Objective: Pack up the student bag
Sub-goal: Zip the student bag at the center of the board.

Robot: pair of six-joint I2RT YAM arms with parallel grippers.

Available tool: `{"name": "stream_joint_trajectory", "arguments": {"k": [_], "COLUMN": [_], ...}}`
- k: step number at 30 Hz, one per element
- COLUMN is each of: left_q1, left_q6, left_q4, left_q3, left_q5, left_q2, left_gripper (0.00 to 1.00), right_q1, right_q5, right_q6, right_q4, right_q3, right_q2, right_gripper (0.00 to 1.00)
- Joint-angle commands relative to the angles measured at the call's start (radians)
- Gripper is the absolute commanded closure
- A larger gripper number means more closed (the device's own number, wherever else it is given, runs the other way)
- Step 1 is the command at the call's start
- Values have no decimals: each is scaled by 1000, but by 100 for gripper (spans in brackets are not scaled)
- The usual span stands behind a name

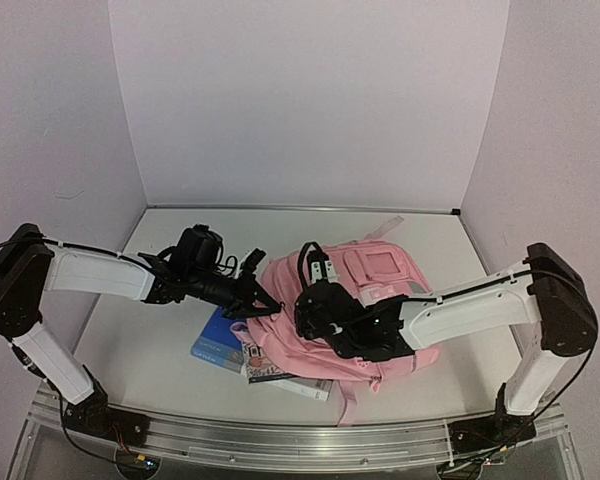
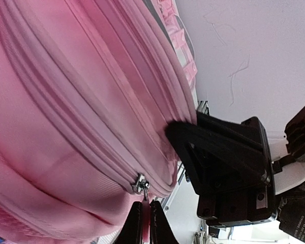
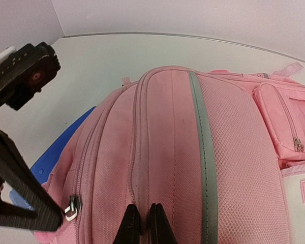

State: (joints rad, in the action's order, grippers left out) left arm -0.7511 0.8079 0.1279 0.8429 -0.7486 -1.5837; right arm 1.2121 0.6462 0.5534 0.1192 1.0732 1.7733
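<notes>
The student bag (image 1: 380,290) is a big pink backpack lying in the middle of the table. In the left wrist view its zipped seams (image 2: 66,101) fill the frame. My left gripper (image 2: 146,223) is shut on the pink pull tab that hangs from a metal zip slider (image 2: 140,184). From above, this left gripper (image 1: 268,302) meets the bag's left end. My right gripper (image 3: 141,223) is shut on a fold of pink fabric along a zip line, beside a grey stripe (image 3: 206,152). The right gripper (image 1: 304,322) presses on the bag from the right.
A blue book (image 1: 212,345) and a white-edged booklet (image 1: 290,380) lie partly under the bag's near left side. White walls close the table on three sides. A metal rail (image 1: 280,435) runs along the near edge.
</notes>
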Motion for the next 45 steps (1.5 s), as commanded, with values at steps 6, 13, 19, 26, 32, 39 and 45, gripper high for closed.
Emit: {"name": "stream_joint_trajectory", "arguments": {"k": [6,13,19,26,32,39,45], "left_q1": [-123,-189,-235,-235,-182,-40,2], "left_q6": [52,92,107,73,17,10,35], "left_q4": [30,98,112,62,-103,-229,-152], "left_q3": [12,21,59,54,31,-15,-29], "left_q5": [10,65,74,160,239,288,322], "left_q2": [13,-20,-95,-32,106,227,214], "left_gripper": [100,100,100,77,51,37,34], "right_q1": [-116,-180,-190,-190,-189,-146,-85], "right_q5": [-23,-164,-206,-290,-360,-447,-496], "right_q6": [76,66,44,2,11,102,245], "right_q4": [128,254,296,282,166,2,-66], "right_q3": [118,133,159,80,-32,-70,-65], "right_q2": [80,121,139,25,-148,-245,-172], "right_gripper": [100,100,100,88,61,46,55]}}
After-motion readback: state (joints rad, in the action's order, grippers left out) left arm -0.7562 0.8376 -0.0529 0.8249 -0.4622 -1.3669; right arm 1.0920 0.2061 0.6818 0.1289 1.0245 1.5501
